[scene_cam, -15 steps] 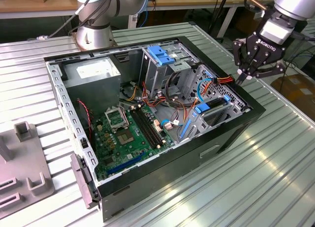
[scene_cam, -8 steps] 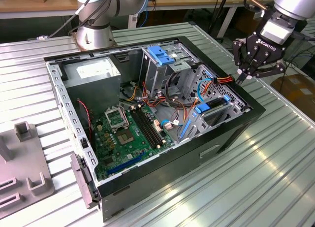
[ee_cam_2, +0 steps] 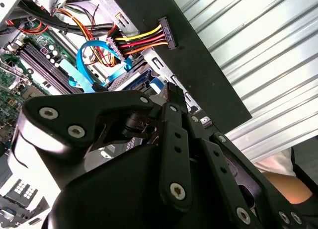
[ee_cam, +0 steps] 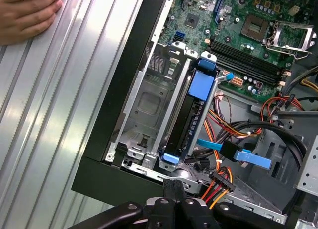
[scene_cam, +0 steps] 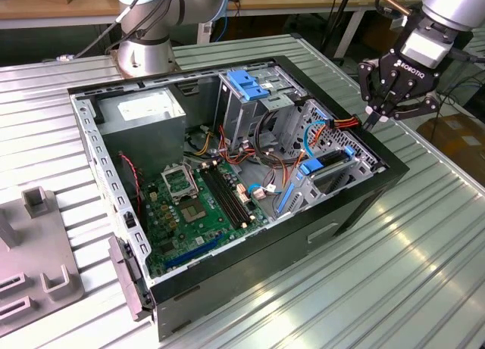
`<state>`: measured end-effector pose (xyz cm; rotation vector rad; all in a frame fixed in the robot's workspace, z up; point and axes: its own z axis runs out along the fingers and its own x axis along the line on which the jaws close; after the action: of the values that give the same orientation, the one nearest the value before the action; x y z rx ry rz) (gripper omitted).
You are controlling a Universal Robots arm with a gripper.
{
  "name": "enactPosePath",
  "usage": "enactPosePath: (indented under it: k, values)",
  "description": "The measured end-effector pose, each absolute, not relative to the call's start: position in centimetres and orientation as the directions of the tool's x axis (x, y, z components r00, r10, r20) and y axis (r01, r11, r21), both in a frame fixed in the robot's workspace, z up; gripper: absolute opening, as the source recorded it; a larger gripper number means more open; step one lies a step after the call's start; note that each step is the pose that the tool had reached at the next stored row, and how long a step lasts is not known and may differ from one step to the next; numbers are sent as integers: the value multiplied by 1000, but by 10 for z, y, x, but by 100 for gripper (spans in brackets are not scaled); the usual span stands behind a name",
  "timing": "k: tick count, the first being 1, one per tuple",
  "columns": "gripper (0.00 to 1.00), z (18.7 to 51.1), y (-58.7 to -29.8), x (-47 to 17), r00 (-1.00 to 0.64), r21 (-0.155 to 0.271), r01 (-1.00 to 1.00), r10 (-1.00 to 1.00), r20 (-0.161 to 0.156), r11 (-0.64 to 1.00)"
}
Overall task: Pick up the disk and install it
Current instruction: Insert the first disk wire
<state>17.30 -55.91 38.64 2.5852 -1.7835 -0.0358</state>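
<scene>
The disk (ee_cam: pixel 190 120) stands on edge in a slot of the lower drive cage, blue carrier frame along its edges and a blue tab on its upper end. In the exterior view the disk (scene_cam: pixel 317 168) sits at the case's near right corner. My gripper (scene_cam: pixel 373 120) hangs above that corner, fingers shut with nothing between them. In both wrist views the gripper (ee_cam: pixel 174 185) (ee_cam_2: pixel 169 89) points down just above the disk's outer end. A loose power connector (ee_cam: pixel 221 180) (ee_cam_2: pixel 166 34) with red, yellow and black wires lies beside the fingertips.
The open computer case (scene_cam: pixel 356 205) lies on a ribbed metal table. Inside are a motherboard (scene_cam: pixel 197 205), a grey power-supply box (scene_cam: pixel 144 110) and an upper cage with a blue bracket (scene_cam: pixel 246 84). A blue cable (ee_cam: pixel 248 157) loops nearby. A person's hand (ee_cam: pixel 25 15) rests on the table.
</scene>
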Motion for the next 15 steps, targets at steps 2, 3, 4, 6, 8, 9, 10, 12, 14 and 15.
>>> enactPosePath:
  k: [2, 3, 4, 6, 8, 9, 10, 12, 14, 15]
  values:
    - [10, 386, -559, 173, 355, 13, -935, -935, -18, -355]
    - [10, 386, -559, 173, 355, 14, -935, -935, -18, -355]
    - [10, 386, -559, 173, 356, 13, -934, -934, -18, -356]
    - [10, 386, -559, 173, 380, 13, -925, -925, -18, -380]
    - [10, 386, -559, 173, 441, 13, -897, -898, -18, -441]
    - [10, 386, -559, 173, 453, 13, -891, -891, -18, -453]
    - [10, 386, -559, 174, 461, 13, -887, -887, -19, -461]
    - [10, 386, -558, 175, 475, 14, -880, -880, -18, -475]
    - [10, 386, -555, 177, 480, 13, -877, -877, -18, -480]
    - [10, 386, -554, 178, 482, 13, -876, -876, -18, -482]
